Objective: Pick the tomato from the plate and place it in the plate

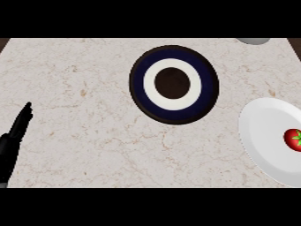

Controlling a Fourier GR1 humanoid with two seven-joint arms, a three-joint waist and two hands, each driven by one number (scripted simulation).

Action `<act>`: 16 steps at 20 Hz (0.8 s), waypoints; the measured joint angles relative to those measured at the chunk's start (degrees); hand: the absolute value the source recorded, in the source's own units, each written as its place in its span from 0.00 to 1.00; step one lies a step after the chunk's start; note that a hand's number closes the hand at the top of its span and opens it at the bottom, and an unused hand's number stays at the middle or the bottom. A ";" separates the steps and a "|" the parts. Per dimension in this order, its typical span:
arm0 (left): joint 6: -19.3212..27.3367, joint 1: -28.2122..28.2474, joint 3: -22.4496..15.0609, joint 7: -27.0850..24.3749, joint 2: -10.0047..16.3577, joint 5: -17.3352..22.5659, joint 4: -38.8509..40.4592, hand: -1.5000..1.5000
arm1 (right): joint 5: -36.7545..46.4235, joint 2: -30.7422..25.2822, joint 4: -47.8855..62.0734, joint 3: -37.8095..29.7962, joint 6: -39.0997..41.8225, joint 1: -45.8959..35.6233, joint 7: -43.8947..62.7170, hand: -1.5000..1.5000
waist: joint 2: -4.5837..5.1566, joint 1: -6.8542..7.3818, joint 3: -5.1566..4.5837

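Two plates: the tomato [298, 140] lies on the white plate [263, 128] at four o'clock, best taken from above and carried to the dark plate [205, 86] at twelve, while the left robot hand [4, 150] rests straight-fingered, empty, at eight.

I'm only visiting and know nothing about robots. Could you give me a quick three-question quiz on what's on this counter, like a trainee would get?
1. True or false: the tomato lies on the dark ringed plate.
2. Where does the left hand show? A) at the lower left, fingers straight B) over the tomato C) on the dark ringed plate
3. Fill in: the white plate lies to the ___ of the dark ringed plate.
Key: 1 false, it lies on the white plate; 2 A; 3 right.
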 measured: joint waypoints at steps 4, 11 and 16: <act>-0.39 0.32 0.38 -0.52 -0.68 -0.44 0.08 0.50 | 1.33 -4.84 1.03 0.70 2.74 -0.36 7.48 0.00 | -0.01 0.17 0.00; -0.13 0.83 0.23 0.88 -2.15 -2.46 -1.80 0.50 | 2.85 -9.56 8.04 4.17 10.37 -4.89 13.92 0.00 | -0.02 0.40 0.05; -1.33 0.87 1.28 -0.75 -2.75 -2.98 -0.05 0.50 | 5.62 -11.84 15.18 7.59 16.46 -8.70 14.58 0.00 | 0.04 0.53 0.06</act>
